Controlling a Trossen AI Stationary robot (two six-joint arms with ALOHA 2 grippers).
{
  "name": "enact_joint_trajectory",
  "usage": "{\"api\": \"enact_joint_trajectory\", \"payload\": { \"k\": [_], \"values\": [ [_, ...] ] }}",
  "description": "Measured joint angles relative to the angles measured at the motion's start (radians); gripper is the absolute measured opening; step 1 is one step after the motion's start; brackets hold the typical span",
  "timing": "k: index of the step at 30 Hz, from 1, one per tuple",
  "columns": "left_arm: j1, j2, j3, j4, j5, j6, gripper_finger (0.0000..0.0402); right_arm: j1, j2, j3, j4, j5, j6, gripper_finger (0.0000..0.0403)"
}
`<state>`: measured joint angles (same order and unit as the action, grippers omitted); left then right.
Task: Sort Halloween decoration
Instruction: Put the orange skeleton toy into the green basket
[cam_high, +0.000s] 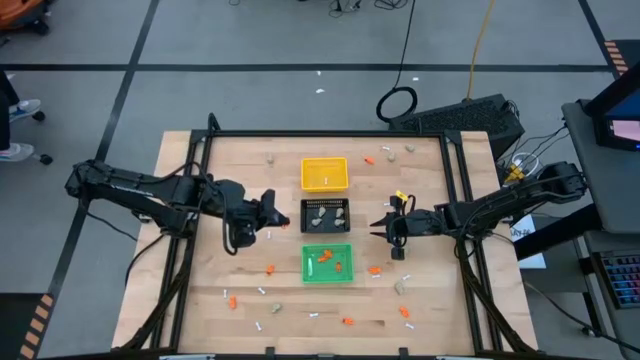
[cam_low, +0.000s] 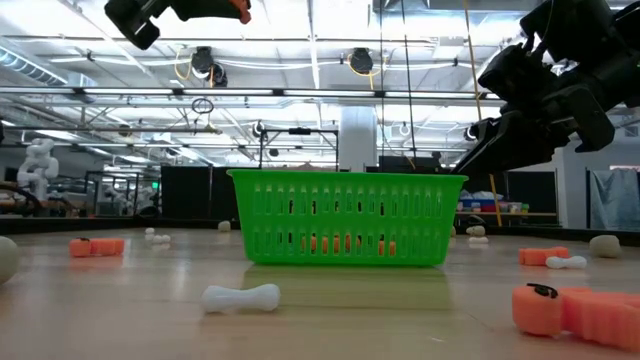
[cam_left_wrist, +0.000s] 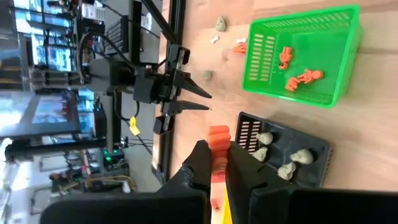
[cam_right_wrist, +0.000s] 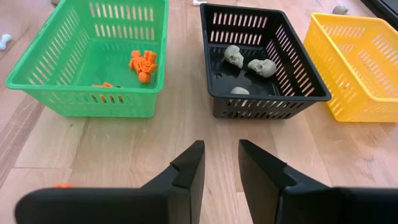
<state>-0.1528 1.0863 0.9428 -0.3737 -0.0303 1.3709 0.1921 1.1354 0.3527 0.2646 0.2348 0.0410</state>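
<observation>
My left gripper (cam_high: 274, 217) hangs above the table just left of the black tray (cam_high: 325, 215), shut on an orange bit (cam_left_wrist: 218, 134). The low view shows that gripper (cam_low: 215, 10) high up. My right gripper (cam_right_wrist: 221, 165) stands open to the right of the black tray with nothing between its fingers. The green tray (cam_right_wrist: 87, 56) holds orange bits (cam_right_wrist: 143, 64). Beige-grey lumps (cam_right_wrist: 249, 62) lie in the black tray (cam_right_wrist: 267, 56). The yellow tray (cam_high: 324, 173) stands farthest back. My left gripper pinches the orange bit between its two fingers (cam_left_wrist: 202, 165). The bit's free end (cam_left_wrist: 218, 132) sticks out past the fingertips. The fingers slant down from the table's left. The bit is lifted clear of the table.
Loose orange bits (cam_high: 270, 269), white sticks (cam_high: 262, 291) and lumps (cam_high: 399, 287) lie scattered on the wood around the trays, mostly along the near edge. More lie at the far edge (cam_high: 388, 150). A black frame (cam_high: 320, 133) borders the table.
</observation>
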Motion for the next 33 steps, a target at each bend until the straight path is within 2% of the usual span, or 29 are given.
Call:
{"api": "enact_joint_trajectory", "payload": {
  "k": [11, 17, 21, 27, 33],
  "values": [
    [-0.007, 0.030, -0.001, 0.034, 0.002, -0.414, 0.0016, 0.000, 0.000, 0.000, 0.002, 0.000, 0.000, 0.0086],
    [-0.050, 0.128, -0.001, 0.188, -0.011, -0.633, 0.0016, 0.000, 0.000, 0.000, -0.001, 0.000, 0.029, 0.0086],
    [-0.096, 0.215, -0.001, 0.295, -0.059, -0.764, 0.0016, 0.000, 0.000, 0.000, -0.041, 0.000, 0.077, 0.0086],
    [-0.151, 0.318, -0.001, 0.395, -0.131, -1.032, 0.0016, 0.000, 0.000, 0.000, -0.099, 0.000, 0.136, 0.0086],
    [-0.167, 0.391, -0.001, 0.463, -0.138, -1.250, 0.0016, 0.012, -0.019, 0.020, -0.184, -0.027, 0.223, 0.0086]
  ]
}}
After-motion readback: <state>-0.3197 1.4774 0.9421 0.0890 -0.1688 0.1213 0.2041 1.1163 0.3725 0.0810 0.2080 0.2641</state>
